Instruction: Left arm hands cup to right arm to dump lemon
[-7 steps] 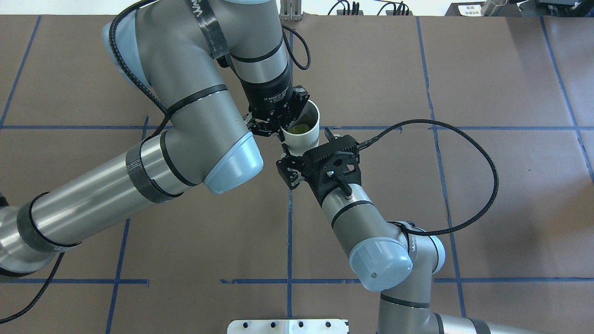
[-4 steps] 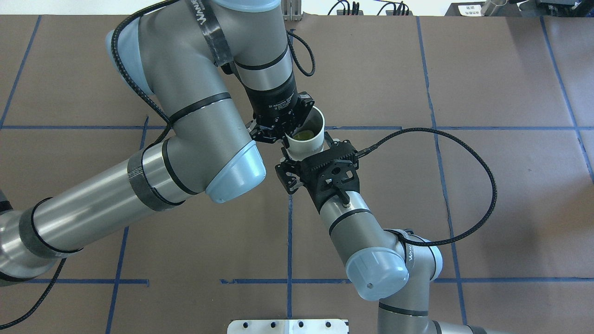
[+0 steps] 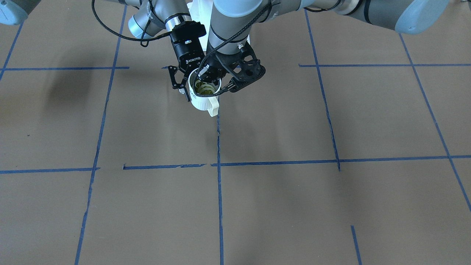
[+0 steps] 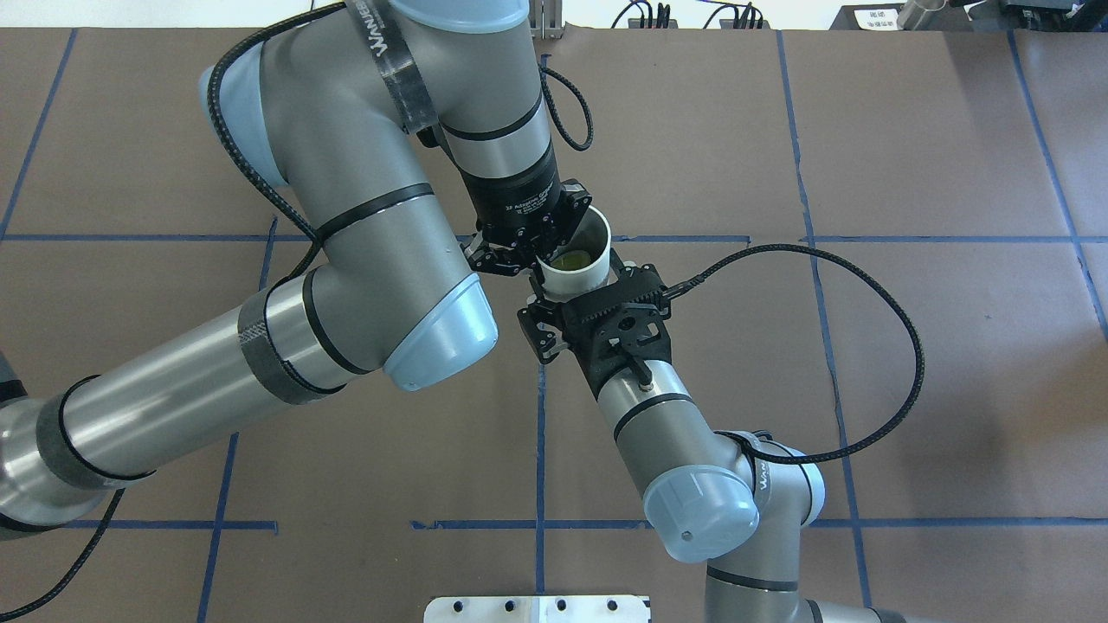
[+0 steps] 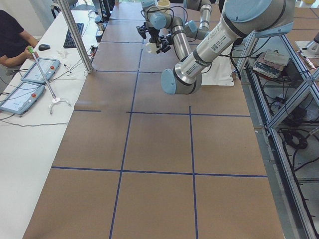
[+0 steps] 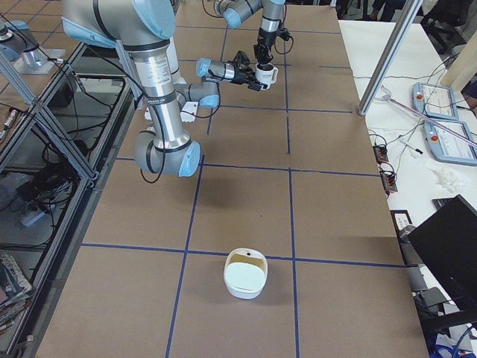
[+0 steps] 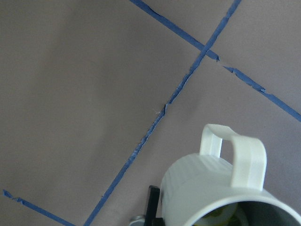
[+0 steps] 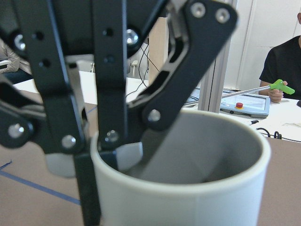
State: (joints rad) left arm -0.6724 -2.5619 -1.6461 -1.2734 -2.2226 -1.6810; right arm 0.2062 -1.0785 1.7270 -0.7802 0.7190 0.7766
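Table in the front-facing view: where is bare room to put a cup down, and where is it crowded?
Bare: the table squares on both sides of the centre tape line, on the operators' side of the cross tape line. Crowded: near the robot's base, where the left gripper and right gripper meet at the cup.

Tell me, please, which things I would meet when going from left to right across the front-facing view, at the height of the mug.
ROBOTIQ-marked gripper → cup → lattice gripper
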